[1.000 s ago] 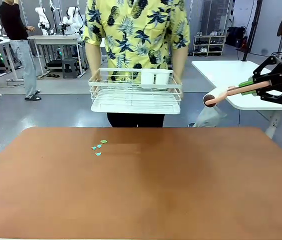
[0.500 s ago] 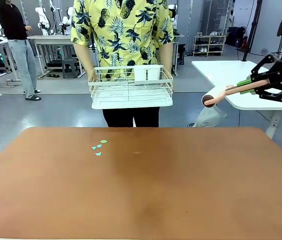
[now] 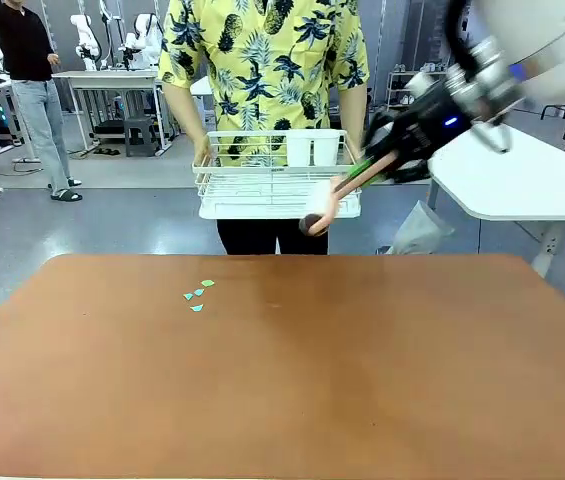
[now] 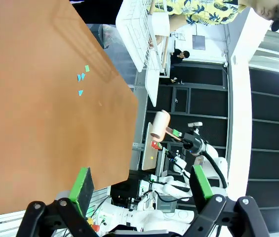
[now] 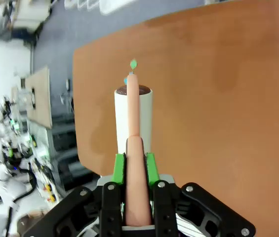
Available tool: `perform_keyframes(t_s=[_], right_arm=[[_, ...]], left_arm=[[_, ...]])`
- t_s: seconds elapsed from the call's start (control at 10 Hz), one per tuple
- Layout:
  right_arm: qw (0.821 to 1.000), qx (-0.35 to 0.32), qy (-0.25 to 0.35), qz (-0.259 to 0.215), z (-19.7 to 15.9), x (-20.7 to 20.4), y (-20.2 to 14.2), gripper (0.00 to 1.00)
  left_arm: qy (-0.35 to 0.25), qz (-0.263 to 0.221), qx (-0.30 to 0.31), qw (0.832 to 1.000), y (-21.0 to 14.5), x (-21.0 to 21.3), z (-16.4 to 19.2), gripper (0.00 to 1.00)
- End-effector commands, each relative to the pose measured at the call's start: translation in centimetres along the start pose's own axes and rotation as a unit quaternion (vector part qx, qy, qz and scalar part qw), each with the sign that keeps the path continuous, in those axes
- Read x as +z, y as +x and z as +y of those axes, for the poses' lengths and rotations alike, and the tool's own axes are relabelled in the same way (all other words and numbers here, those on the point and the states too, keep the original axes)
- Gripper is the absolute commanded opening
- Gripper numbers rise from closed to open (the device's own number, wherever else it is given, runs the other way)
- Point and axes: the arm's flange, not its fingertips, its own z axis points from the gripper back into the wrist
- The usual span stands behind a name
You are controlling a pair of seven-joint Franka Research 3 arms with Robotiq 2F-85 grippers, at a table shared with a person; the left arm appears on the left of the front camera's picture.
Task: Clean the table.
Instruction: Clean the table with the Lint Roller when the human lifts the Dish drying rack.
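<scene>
Reddish-brown table (image 3: 362,380), right hand (image 5: 135,165) gripping lint roller (image 3: 318,206)

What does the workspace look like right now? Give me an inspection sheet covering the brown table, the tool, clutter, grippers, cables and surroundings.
Surface: table, matte reddish-brown top, no spills seen.
Job's things: lint roller, pink handle and white roll, held in the air off the top.
Clutter: a few small teal scraps on the far left part of the top.
Grippers: right gripper shut on the lint roller's handle; left gripper open, holding nothing.
Cables: nothing seen on the table.
Surroundings: a person at the far side holds a white wire dish rack off the table; a white-topped table stands to the right.
</scene>
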Motion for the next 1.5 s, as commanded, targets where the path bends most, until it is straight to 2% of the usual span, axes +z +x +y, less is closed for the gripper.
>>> perform_keyframes(t_s=[0.0,0.3,0.4,0.5,0.6,0.7,1.1,1.3,1.4], right_arm=[[0.999,-0.005,-0.012,0.031,0.0,-4.9,1.2,0.21],[1.000,0.003,-0.020,0.005,0.2,-12.3,0.4,0.21],[0.999,0.003,-0.035,0.020,-0.3,-13.7,0.2,0.21],[0.999,-0.001,-0.035,0.031,-0.5,-14.1,0.2,0.21],[0.999,-0.001,-0.023,0.022,-0.3,-12.9,0.1,0.21],[0.999,-0.001,-0.030,0.030,-1.0,-13.9,-0.3,0.21],[0.999,-0.002,-0.030,0.030,-1.1,-14.0,-0.1,0.21],[0.998,0.021,-0.008,0.052,-1.3,-18.2,2.0,0.21],[0.998,0.013,-0.021,0.052,-1.0,-20.1,3.1,0.21]], left_arm=[[-0.005,0.005,-0.006,1.000,-0.3,0.4,0.1,1.00],[-0.005,0.005,-0.006,1.000,-0.3,0.4,0.1,1.00],[-0.005,0.005,-0.006,1.000,-0.3,0.4,0.1,1.00],[-0.005,0.005,-0.006,1.000,-0.3,0.4,0.1,1.00],[-0.005,0.005,-0.006,1.000,-0.3,0.4,0.1,1.00],[-0.005,0.005,-0.006,1.000,-0.3,0.4,0.1,1.00],[-0.005,0.005,-0.006,1.000,-0.3,0.4,0.1,1.00],[-0.005,0.005,-0.006,1.000,-0.3,0.4,0.1,1.00],[-0.005,0.005,-0.006,1.000,-0.3,0.4,0.1,1.00]])
